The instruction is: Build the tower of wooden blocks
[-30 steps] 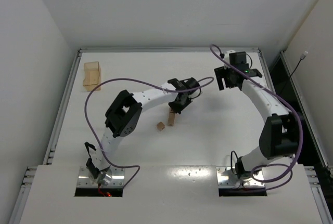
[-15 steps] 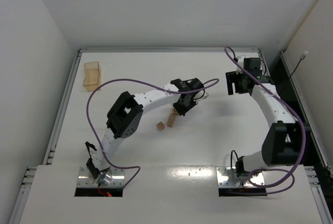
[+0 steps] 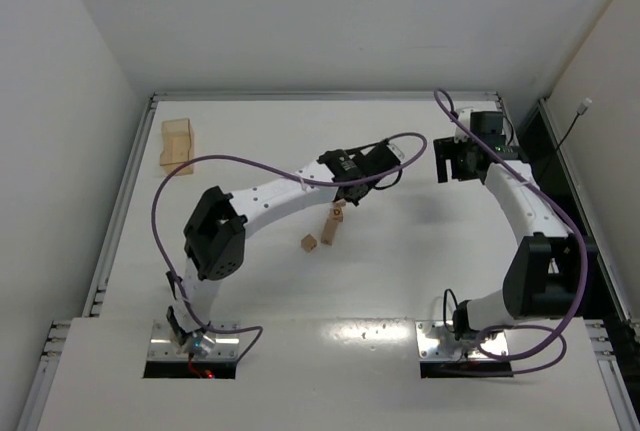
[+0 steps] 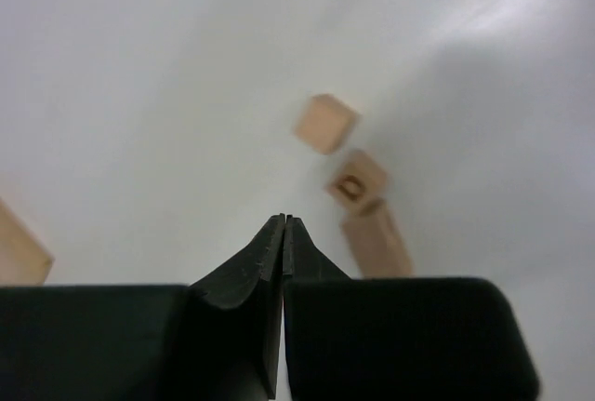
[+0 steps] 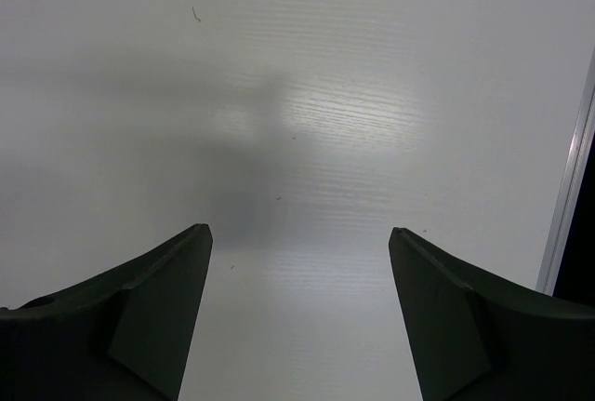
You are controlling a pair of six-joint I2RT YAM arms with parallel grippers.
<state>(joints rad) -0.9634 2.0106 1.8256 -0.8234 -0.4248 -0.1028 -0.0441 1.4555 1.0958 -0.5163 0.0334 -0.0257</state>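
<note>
Left gripper (image 4: 284,226): the fingers are pressed together along their length, and nothing is seen between them. It is held above the tabletop (image 3: 260,131), near its middle, just over the wood block tower (image 3: 331,224) and slightly to its far side, apart from it.

In the left wrist view the tower's top cube is seen just right of the closed fingertips. A dark mark is noted on its upper face, and the column's side is seen running down beneath it. The tower is recorded as a slim column of light-tan cubes standing near the middle of the tabletop; the cube count cannot be read. The column appears slanted in the overhead view, but whether it truly leans cannot be told.

A single loose cube (image 3: 310,242) is noted on the tabletop just beside the tower, to its left and toward the near edge, not touching it. A tan tray (image 3: 177,144) is noted at the far left corner of the tabletop, well apart from the tower.

Right gripper (image 5: 297,231): the fingers are spread wide, and only bare tabletop is seen between them. It is held over the far right part of the tabletop, close to the right edge and well apart from the tower.
</note>
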